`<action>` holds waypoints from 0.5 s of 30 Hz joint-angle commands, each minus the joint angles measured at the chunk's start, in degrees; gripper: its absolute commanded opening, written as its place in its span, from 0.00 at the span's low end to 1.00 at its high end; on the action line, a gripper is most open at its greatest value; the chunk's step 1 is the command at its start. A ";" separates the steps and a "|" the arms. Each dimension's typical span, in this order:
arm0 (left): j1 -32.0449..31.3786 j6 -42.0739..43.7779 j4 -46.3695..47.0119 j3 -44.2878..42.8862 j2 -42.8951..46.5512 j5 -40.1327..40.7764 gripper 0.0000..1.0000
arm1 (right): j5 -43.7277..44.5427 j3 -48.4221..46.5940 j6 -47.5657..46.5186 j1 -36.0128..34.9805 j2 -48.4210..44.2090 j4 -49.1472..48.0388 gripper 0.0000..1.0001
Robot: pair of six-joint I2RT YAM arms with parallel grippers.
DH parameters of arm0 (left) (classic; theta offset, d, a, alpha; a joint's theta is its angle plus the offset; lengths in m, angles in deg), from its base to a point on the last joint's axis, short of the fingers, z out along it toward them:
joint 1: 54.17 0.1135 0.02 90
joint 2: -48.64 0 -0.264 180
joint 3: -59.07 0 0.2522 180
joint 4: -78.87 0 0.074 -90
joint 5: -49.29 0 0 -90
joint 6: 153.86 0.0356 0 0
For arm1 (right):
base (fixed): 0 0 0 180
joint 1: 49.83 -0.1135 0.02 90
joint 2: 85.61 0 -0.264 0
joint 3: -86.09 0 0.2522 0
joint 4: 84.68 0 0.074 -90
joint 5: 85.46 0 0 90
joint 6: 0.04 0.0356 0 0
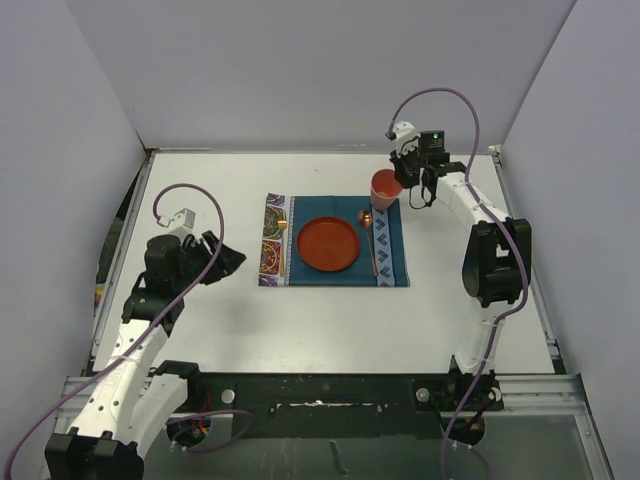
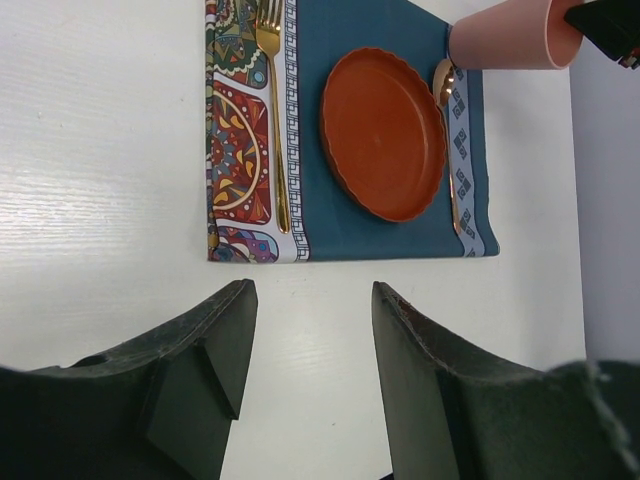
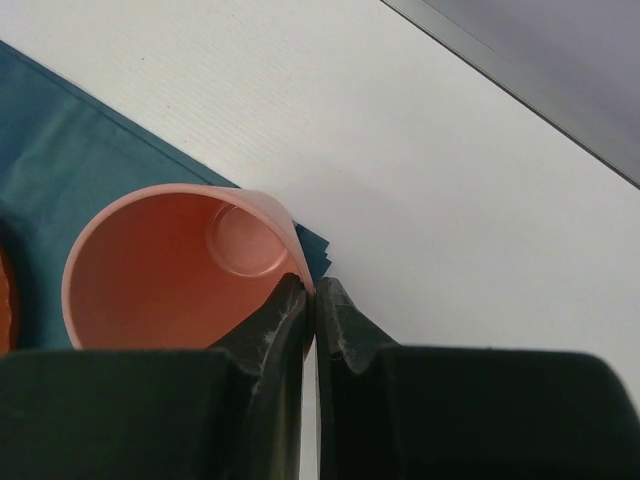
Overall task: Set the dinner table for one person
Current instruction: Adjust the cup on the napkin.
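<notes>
Right jaws: pinching pink cup point(image 3: 150, 275) rim | left jaws: parted, empty

The left arm point(image 1: 150, 300) sits folded on its own side, the left gripper point(image 2: 312, 300) aimed inward with jaws half apart, empty, while the right arm point(image 1: 490, 260) stretches far forward, the right gripper point(image 3: 310, 290) pinched tight on a cup point(image 3: 150, 270) rim.

Pink plastic cup point(image 2: 505, 35) at the teal cloth placemat's point(image 2: 340, 215) far right corner runs off the left wrist view's top edge; the right gripper point(image 3: 311, 287) hides its near rim.
</notes>
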 commanded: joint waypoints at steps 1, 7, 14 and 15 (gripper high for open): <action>-0.11 -0.93 2.91 0.62 0.92 -1.07 0.49 | 0.17 2.11 -0.48 0.49 -3.45 2.38 0.00; -0.11 -1.26 3.39 1.18 0.91 -1.56 0.49 | 0.00 4.04 0.03 0.61 -4.95 2.68 0.00; -0.11 -1.58 3.47 1.66 1.10 -1.68 0.49 | -0.33 2.98 0.57 0.61 -4.88 3.28 0.00; -0.11 -1.60 3.51 1.77 1.16 -1.64 0.49 | -0.50 2.64 0.58 0.59 -4.94 3.59 0.00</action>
